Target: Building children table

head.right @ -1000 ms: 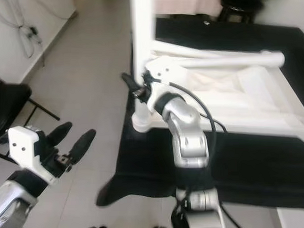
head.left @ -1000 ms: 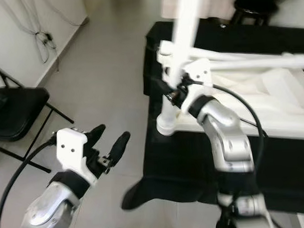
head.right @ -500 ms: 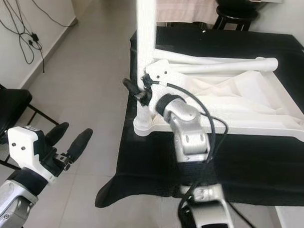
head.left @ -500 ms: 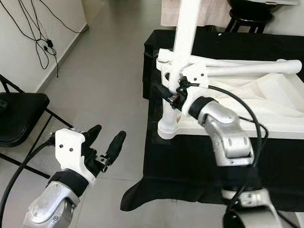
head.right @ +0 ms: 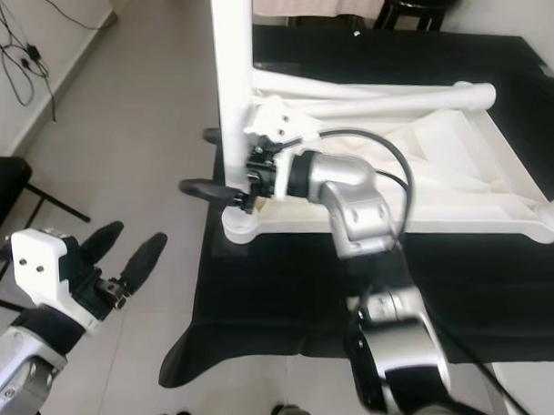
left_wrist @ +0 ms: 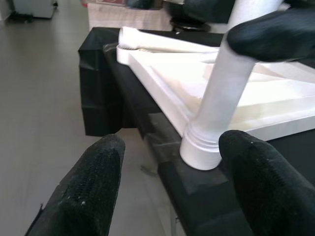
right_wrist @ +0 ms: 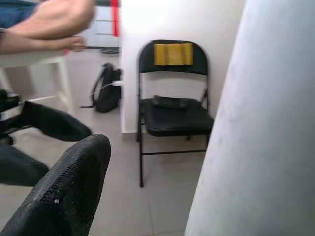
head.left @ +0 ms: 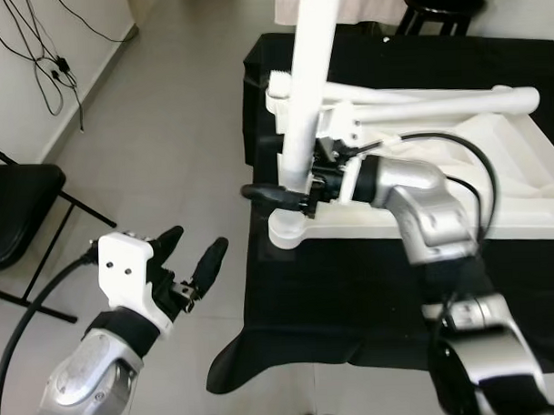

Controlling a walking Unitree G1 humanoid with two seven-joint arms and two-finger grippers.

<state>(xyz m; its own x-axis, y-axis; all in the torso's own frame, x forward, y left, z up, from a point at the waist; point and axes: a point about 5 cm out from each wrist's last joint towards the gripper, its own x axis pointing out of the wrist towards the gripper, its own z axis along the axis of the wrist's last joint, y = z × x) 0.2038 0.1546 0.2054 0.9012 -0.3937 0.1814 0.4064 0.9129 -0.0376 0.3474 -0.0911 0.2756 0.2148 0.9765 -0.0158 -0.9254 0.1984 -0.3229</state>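
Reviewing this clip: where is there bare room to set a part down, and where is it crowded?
Free: the black cloth in front of the white tabletop, and the grey floor between cloth and folding chair. Crowded: the near corner, where the right gripper is at the upright leg.

table leg (head.left: 305, 97): smooth matt white | cloth (head.left: 353, 287): black matt | floor (head.left: 166, 157): glossy tile

The upturned children's table (head.left: 494, 177) and its leg (head.left: 302, 97) are plain white, lying on a black cloth (head.left: 353, 287). The floor (head.left: 175, 165) is pale grey tile. The folding chair (right_wrist: 172, 110) is black, with what looks like a yellow patch (right_wrist: 172, 53) on its backrest.
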